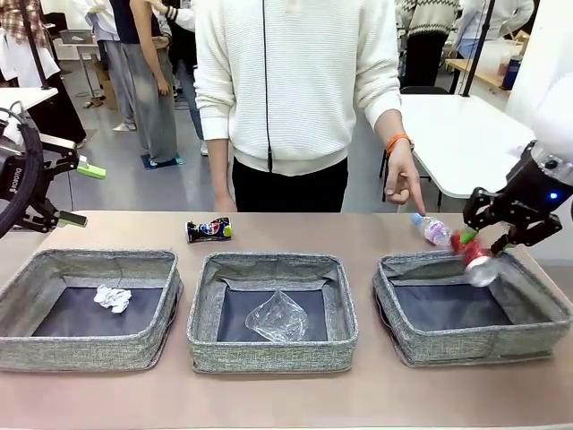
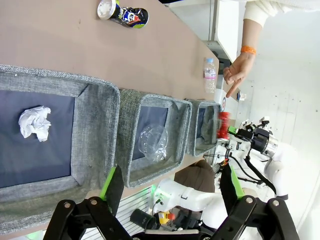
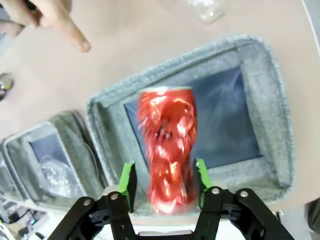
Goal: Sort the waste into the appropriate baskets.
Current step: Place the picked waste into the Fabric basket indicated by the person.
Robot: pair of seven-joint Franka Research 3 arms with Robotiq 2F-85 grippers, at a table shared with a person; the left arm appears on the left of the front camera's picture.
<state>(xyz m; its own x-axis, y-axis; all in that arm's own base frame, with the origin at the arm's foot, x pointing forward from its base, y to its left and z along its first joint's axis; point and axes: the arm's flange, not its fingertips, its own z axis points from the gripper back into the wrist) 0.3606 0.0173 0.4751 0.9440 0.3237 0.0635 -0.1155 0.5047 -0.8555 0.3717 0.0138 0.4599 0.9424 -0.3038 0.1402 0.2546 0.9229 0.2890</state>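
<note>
Step in hand, as I read it: drop-off of the dented red can [image 1: 479, 260] into the R basket [image 1: 448, 345].

Nearest, on the tan table [image 1: 286, 399], is a row of three square grey woven-fabric bins:
- L basket [image 1: 89, 354], w/ the small white paper wad [image 1: 114, 298] on its dark base.
- Mid basket [image 1: 269, 356], w/ the wrinkly clear plastic piece [image 1: 277, 315].
- R basket, base bare.

R gripper [image 1: 485, 244] hangs at the R basket's far rim. The red can sits tilted and blurred btwn its fingers; can't tell if the pads clamp it or stand just clear. L gripper [image 1: 82, 194] is off to the L, well apart from the waste, jaws wide, empty.

Beyond the bins, the dented dark-blue can [image 1: 209, 230] lies behind the gap btwn L and mid baskets. The small clear bottle w/ pink label and blue cap [image 1: 434, 229] is just beside R gripper. Farthest is the person's hand [image 1: 405, 184], finger pointing down near the bottle.

Next, prob.: get the can free of the pads, lift R gripper out, then go for the bottle or the blue can. That calls for wide jaws, a top approach, and care round the hand.

Views: R wrist view puts the red can squarely over the R basket's dark base, btwn the green pads [image 3: 127, 182]; front view reads it as nearer the rim. L wrist view shows L gripper's fingers spread w/ nothing btwn; front view gives them edge-on.
</note>
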